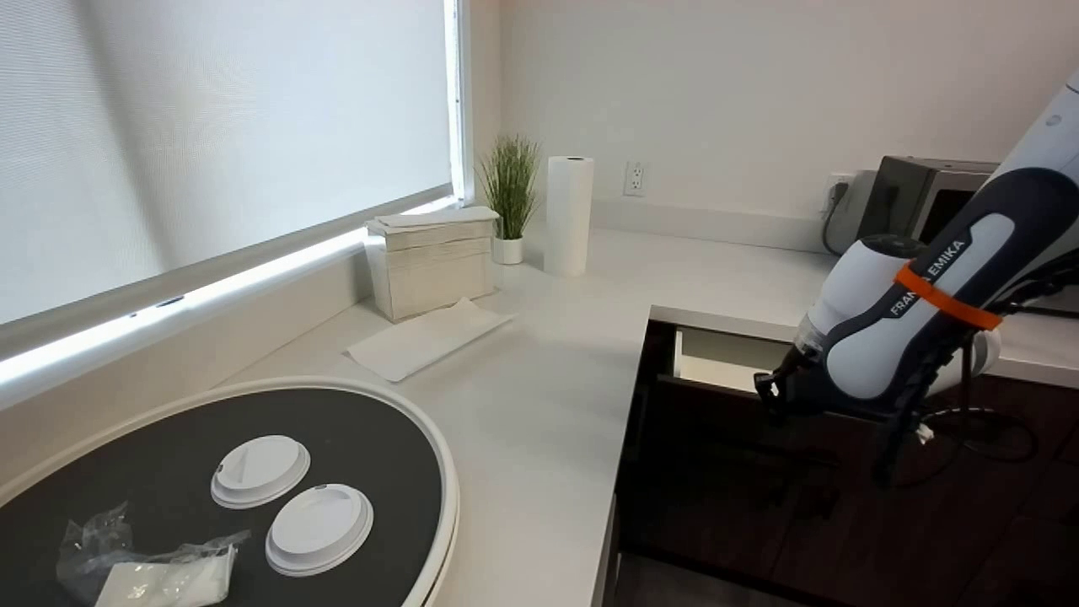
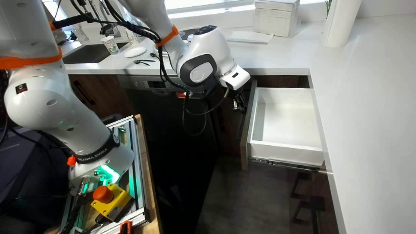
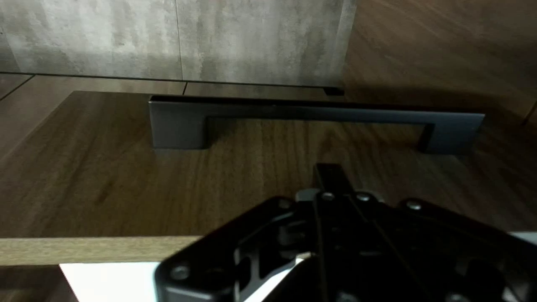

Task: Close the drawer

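We find one drawer (image 2: 286,155) jutting out from beneath the white counter (image 2: 377,136), well open, its pale inside facing up in an exterior view. Its dark wood front panel (image 3: 105,184) faces out from the counter, toward the side where the robot's base (image 2: 122,159) stands, and its long axis runs alongside the counter's edge. One dark bar handle (image 3: 314,112) follows that same axis, lying level across the wrist view. We count one gripper (image 3: 331,178), its fingers together in a narrow tip that shows against the panel's face between handle and top edge; whether it touches the wood, we cannot tell. On the counter, in an exterior view, we make out one potted plant (image 1: 510,190), one upright paper roll (image 1: 569,215), one stack of folded towels (image 1: 434,274), one loose sheet (image 1: 426,339) in front of the stack, one microwave (image 1: 898,202), and one round dark tray (image 1: 392,447) bearing two white cup lids (image 1: 319,529) and one clear wrapper (image 1: 97,539).
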